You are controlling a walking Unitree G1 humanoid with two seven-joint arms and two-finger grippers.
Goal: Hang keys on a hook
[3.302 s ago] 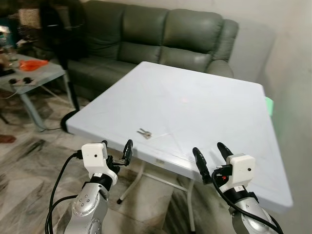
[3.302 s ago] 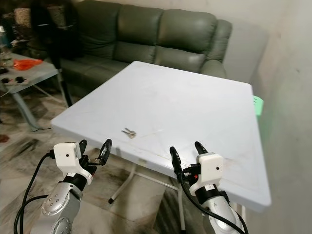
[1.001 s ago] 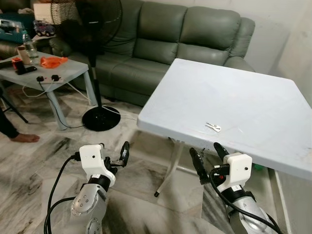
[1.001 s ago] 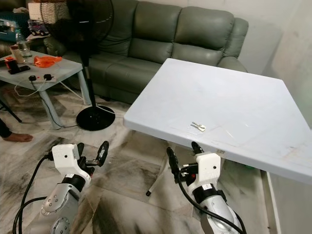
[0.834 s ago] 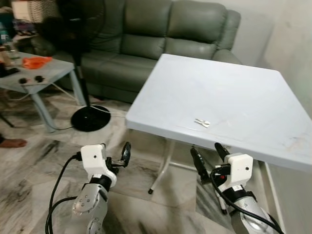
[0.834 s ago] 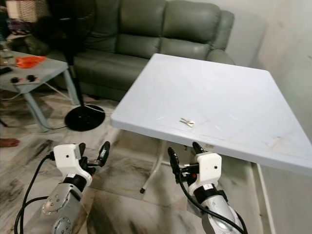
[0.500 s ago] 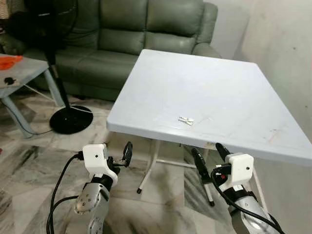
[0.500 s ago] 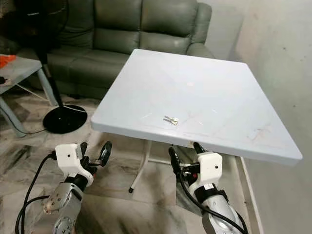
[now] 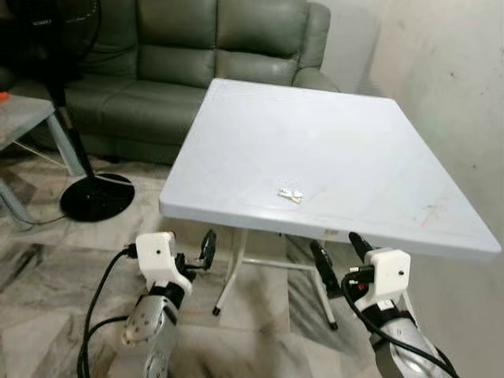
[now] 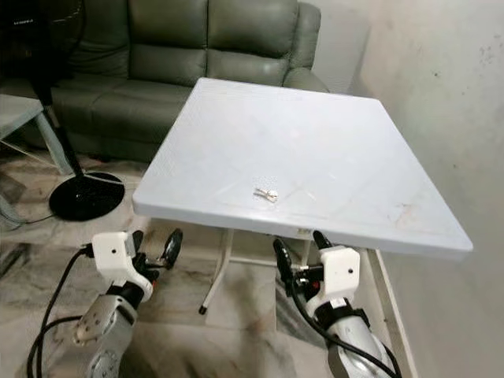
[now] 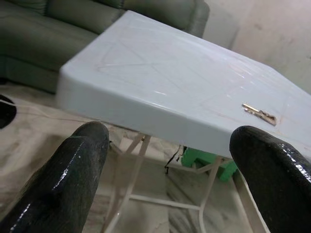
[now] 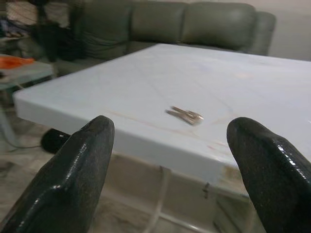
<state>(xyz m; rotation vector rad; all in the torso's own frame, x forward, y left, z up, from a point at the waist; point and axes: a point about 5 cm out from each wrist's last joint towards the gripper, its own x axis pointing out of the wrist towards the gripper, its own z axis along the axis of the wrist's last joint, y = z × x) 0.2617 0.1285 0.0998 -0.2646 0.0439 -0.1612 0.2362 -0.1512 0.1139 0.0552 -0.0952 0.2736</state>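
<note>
A small bunch of metal keys (image 9: 290, 194) lies flat on the white folding table (image 9: 370, 157), close to its near edge; it also shows as keys (image 12: 185, 114) and keys (image 11: 260, 113) in the wrist views. My left gripper (image 9: 193, 250) hangs open in front and left of the table edge, over the floor. My right gripper (image 9: 339, 253) is open too, held just in front of the near edge, a little right of the keys. Both grippers are empty.
A green sofa (image 9: 205, 47) stands behind the table. A black fan base (image 9: 96, 197) and a grey side table (image 9: 24, 118) are at the left. A pale wall (image 9: 449, 87) runs along the right. Marble floor lies under my arms; a green object (image 11: 206, 160) sits under the table.
The whole picture has swung: the camera moved left around the table, so the table now sits right of centre and more of the wall shows at the right. Keys and both grippers look unchanged.
</note>
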